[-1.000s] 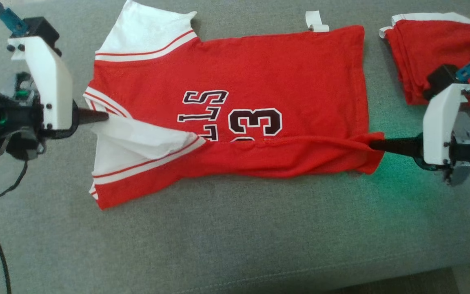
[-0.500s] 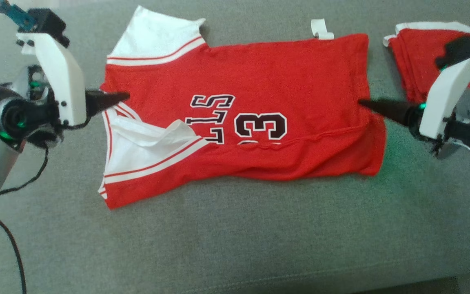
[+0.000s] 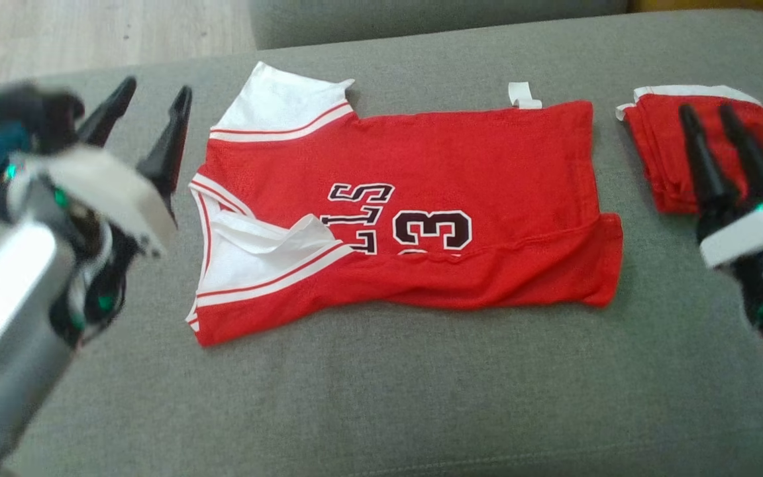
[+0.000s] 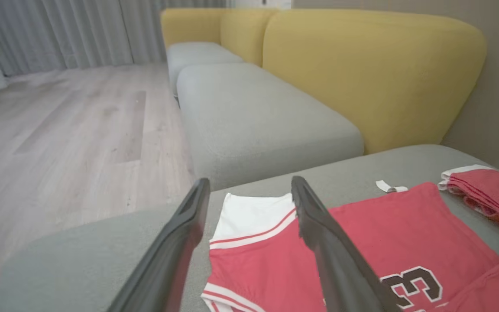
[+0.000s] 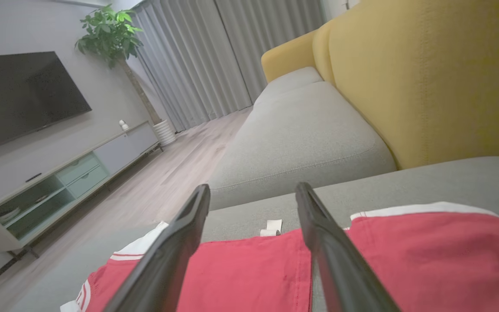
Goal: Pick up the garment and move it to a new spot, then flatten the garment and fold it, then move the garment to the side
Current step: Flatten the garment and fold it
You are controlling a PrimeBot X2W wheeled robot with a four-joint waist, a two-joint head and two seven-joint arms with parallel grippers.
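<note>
We log the jersey [image 3: 461, 159] mid-frame on the grey cushion [image 3: 381, 397], long axis left to right, lower edge folded up. The left claw [image 3: 158, 86], jaws apart and empty, sits just left of its collar end. The right claw [image 3: 705, 109], also apart and empty, is right of the hem.

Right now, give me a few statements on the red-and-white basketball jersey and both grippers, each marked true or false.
The left gripper and right gripper are both open, clear of the red-and-white jersey. True.
The jersey lies fully flat. False: its near edge is folded over part of the lettering.
A folded red garment lies right of the jersey on the grey sofa cushion. True.
The jersey lies face down. False: its number and lettering face up.
</note>
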